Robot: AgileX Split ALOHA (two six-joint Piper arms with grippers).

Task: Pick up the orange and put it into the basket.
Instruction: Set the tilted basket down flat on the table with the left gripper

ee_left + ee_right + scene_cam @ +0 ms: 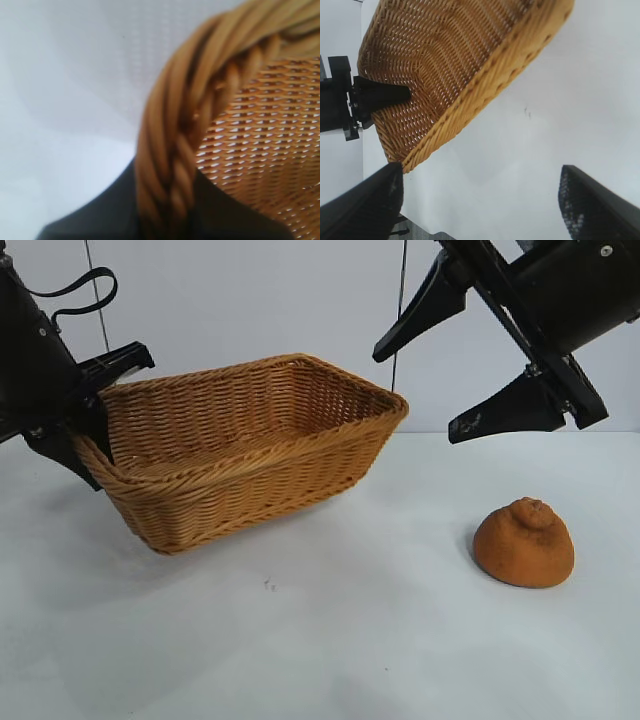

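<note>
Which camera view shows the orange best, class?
The exterior view: the orange sits whole on the table, right of the basket. Neither wrist view shows it; both show mainly basket.

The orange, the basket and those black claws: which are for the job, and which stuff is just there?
For the job: orange on the table; basket, tilted, its rim pinched by the left gripper; right gripper, open above the table.

Just there: white table; thin cables behind.
</note>
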